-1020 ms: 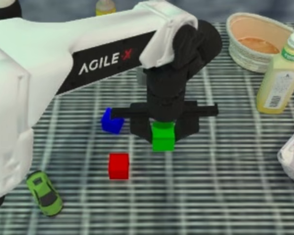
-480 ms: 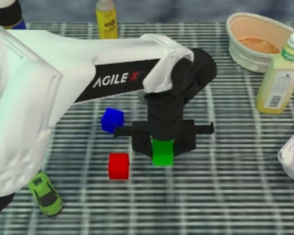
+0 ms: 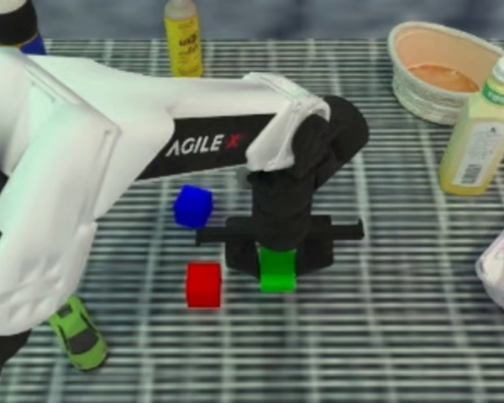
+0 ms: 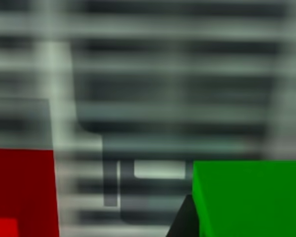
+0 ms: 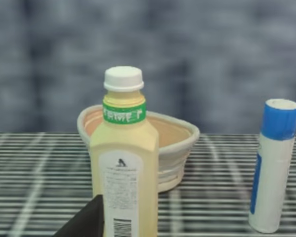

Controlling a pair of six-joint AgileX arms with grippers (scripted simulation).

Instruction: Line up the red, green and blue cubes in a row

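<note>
Green cube (image 3: 278, 269) sits lower in the top view than a second ago, now roughly level with the red cube (image 3: 203, 284) and just to its right, with a gap between them. Left tool (image 3: 278, 273) has come down and toward the near edge with it; more of the white left arm (image 3: 109, 168) shows at the top view's left, and the yellow bottle (image 3: 183, 34) at the far edge is uncovered. Blue cube (image 3: 192, 206) has not moved and lies behind the red one, a little to its left, out of line with the other two.

Left tool is narrow, pinched on the green cube, fingers mostly hidden under the black wrist body. Whether the cube touches the tabletop (image 3: 386, 319) cannot be told from above. Left wrist view is close up: green cube (image 4: 249, 197) and red cube (image 4: 22, 192) side by side, striped tabletop between them, a dark finger (image 4: 183, 219) edge against the green one.

Right wrist view alone shows the right arm's surroundings: a pale dressing bottle (image 5: 123, 168) in front of a bowl (image 5: 175, 148), a blue-capped tube (image 5: 271, 165) nearby. Right tool is out of the top view and its opening cannot be told.

Left arm reaches from the left across the middle, wrist pointing straight down. Lime toy car (image 3: 77, 332) lies near the left front.
</note>
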